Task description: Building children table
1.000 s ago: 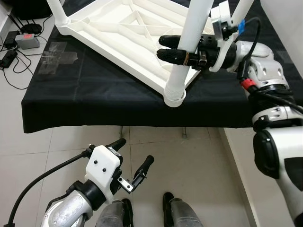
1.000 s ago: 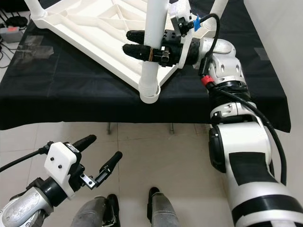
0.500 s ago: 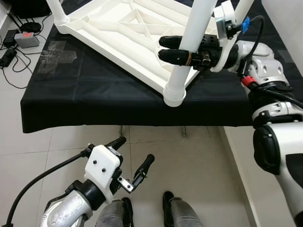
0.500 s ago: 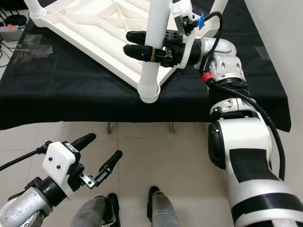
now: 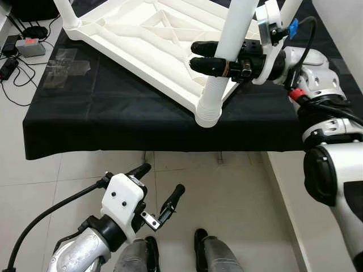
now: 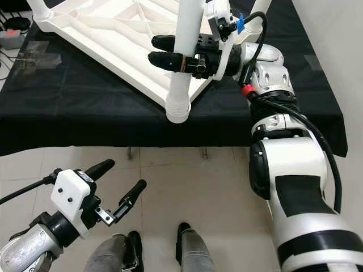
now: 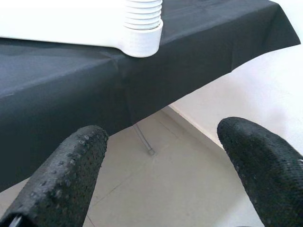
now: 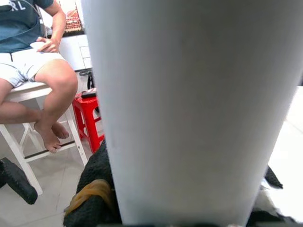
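On the black-draped worktable [image 5: 85, 122], the white tabletop [image 5: 142, 42] is laid upside down with its ribbed underside facing up, presumably so that the corner sockets can be reached from above. At the near corner, a white table leg [image 5: 227, 51] is clasped by the right gripper [image 5: 218, 58], whose two black fingers are closed around the tube at about mid-height, one on each side. The leg is tilted rather than plumb, and its ribbed lower collar [image 5: 208, 113] is seen at the corner of the tabletop, right at the table's edge; whether it is fully seated cannot be told. The grip is judged to be taken mid-tube so that the leg can be steered and pressed down into its socket. Another leg [image 5: 67, 14] is already stood at the far corner. The left gripper [image 5: 156, 192] is held in front of the table, above the height of its top, fingers spread and empty, apparently in reserve. In the right wrist view, a seated person [image 8: 33, 61] is glimpsed behind the tube.
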Controlling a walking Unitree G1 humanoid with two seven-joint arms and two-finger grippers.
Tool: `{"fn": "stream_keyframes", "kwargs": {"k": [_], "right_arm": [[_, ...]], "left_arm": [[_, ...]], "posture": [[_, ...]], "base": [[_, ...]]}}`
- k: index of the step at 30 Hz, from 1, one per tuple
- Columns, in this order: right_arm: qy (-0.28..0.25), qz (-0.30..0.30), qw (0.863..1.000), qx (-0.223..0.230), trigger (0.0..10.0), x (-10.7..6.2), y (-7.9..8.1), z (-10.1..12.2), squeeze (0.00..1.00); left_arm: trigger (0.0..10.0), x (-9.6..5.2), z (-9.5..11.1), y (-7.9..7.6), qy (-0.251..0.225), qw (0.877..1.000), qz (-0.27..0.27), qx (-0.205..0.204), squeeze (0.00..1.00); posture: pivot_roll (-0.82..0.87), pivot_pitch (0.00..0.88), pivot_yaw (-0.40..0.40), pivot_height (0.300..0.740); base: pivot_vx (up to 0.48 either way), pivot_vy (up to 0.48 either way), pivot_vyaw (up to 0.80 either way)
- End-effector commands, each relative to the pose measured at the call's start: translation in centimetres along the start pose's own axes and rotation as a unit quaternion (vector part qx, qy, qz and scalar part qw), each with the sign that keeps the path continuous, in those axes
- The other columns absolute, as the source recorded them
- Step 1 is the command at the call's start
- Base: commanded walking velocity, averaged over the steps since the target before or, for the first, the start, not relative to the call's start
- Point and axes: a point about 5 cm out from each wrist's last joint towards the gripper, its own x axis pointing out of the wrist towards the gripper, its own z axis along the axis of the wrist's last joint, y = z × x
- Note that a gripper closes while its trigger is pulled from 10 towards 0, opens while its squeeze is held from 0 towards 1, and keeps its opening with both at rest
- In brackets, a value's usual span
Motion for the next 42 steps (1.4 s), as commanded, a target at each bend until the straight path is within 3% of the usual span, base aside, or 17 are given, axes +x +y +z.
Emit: {"fn": "stream_keyframes", "kwargs": {"k": [1,36,42], "right_arm": [[0.026,-0.003,1.0,0.007,10.0,-0.2,0.0,-0.8,0.0],[0.04,-0.088,0.995,0.005,10.0,0.4,-0.5,-1.9,0.0],[0.033,-0.113,0.993,-0.017,10.0,0.2,-0.6,-1.3,0.0]], "left_arm": [[10.0,-0.2,-0.1,-0.3,0.007,1.0,-0.006,0.001,0.0],[10.0,0.0,-0.2,0.0,0.006,1.0,-0.006,0.006,0.0],[10.0,0.1,-0.2,0.0,0.005,1.0,-0.006,0.007,0.0]], "posture": [[0.05,0.351,-0.022,0.74],[0.05,0.344,-0.015,0.74],[0.04,0.334,-0.013,0.74]], "base": [[0.0,0.0,0.0],[0.0,0.0,0.0],[0.0,0.0,0.0]]}}
